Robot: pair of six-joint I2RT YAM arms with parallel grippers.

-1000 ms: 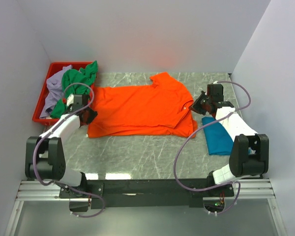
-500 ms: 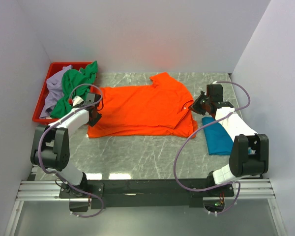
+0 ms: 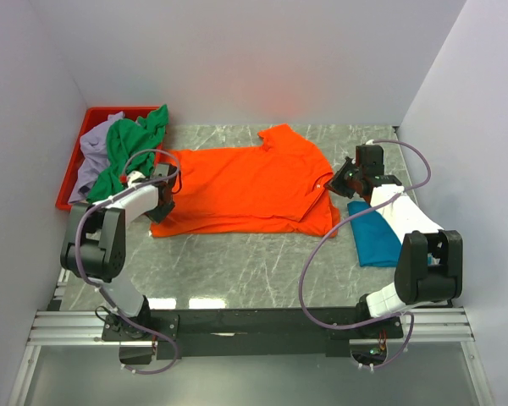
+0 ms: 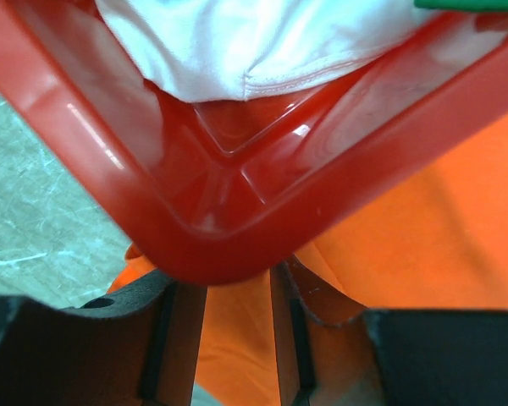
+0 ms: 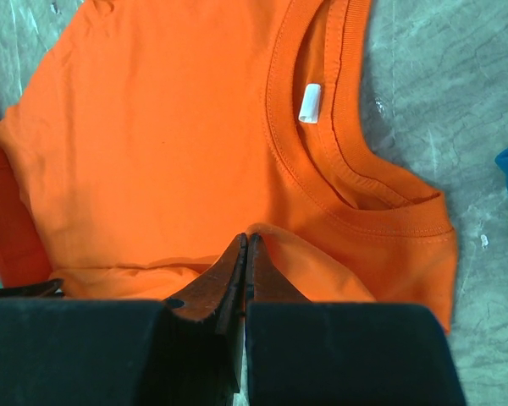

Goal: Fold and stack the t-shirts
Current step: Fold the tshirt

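Note:
The bright orange t-shirt (image 3: pixel 245 186) lies spread flat mid-table, collar to the right. My right gripper (image 3: pixel 337 180) is shut on a raised fold of its right edge below the collar, as the right wrist view (image 5: pixel 247 245) shows on the shirt (image 5: pixel 169 127). My left gripper (image 3: pixel 163 199) is at the shirt's left hem, jaws apart, with orange cloth (image 4: pixel 440 228) showing between the fingers (image 4: pixel 237 338). The teal blue t-shirt (image 3: pixel 374 235) lies folded at the right. The green t-shirt (image 3: pixel 131 144) and the pale lavender t-shirt (image 3: pixel 93 156) are heaped in the tray.
The red plastic tray (image 3: pixel 93 114) stands at the back left; its near corner (image 4: pixel 220 245) is right in front of the left wrist camera, lavender cloth (image 4: pixel 262 34) inside. White walls close in on three sides. Grey marble table (image 3: pixel 254 262) shows in front of the shirt.
My left arm has swung in from the left, and its gripper has come down onto the orange shirt's left hem. The right gripper and the shirts have not moved.

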